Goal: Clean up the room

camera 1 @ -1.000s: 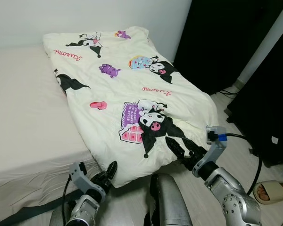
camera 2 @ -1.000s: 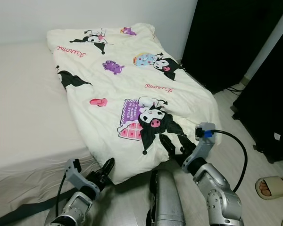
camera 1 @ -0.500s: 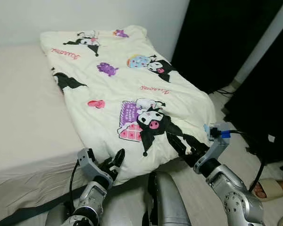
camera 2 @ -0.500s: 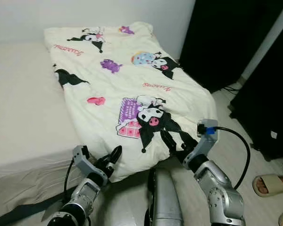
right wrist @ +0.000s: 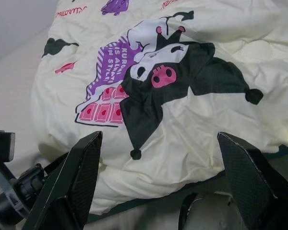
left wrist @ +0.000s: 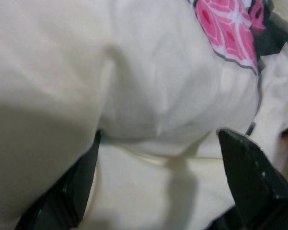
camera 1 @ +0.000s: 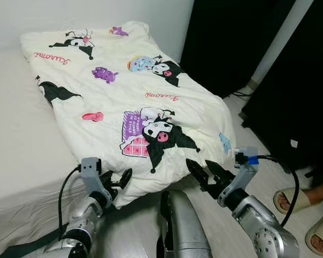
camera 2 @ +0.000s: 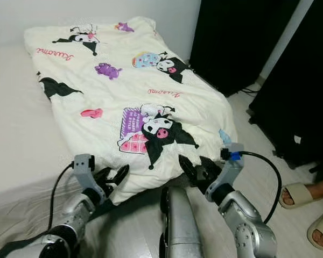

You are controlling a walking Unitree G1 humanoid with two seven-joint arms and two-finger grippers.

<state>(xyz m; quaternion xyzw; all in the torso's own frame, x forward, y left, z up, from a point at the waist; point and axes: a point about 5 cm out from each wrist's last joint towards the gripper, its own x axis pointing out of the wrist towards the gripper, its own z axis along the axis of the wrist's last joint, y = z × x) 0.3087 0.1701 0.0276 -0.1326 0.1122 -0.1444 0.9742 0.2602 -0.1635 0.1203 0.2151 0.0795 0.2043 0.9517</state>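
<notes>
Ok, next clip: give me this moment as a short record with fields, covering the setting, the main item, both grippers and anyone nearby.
setting: bedroom, bed against a white wall
main item: cream cartoon-print quilt spread on the bed, near edge hanging over the side
left gripper: open, at the quilt's near corner
right gripper: open, just short of the quilt's near edge
person: feet in beige slippers on the floor to the robot's right

1. Blanket [camera 1: 145, 102]: cream w/ black, pink & purple cartoon prints, red script.
2. Bed [camera 1: 21, 156] sheet: plain off-white.
3. Left gripper [camera 1: 118, 180] & right gripper [camera 1: 204, 171]: black fingers, silver arms.
4. Slippers [camera 1: 290, 200]: beige.
5. Curtain [camera 1: 226, 37]: black.
</notes>
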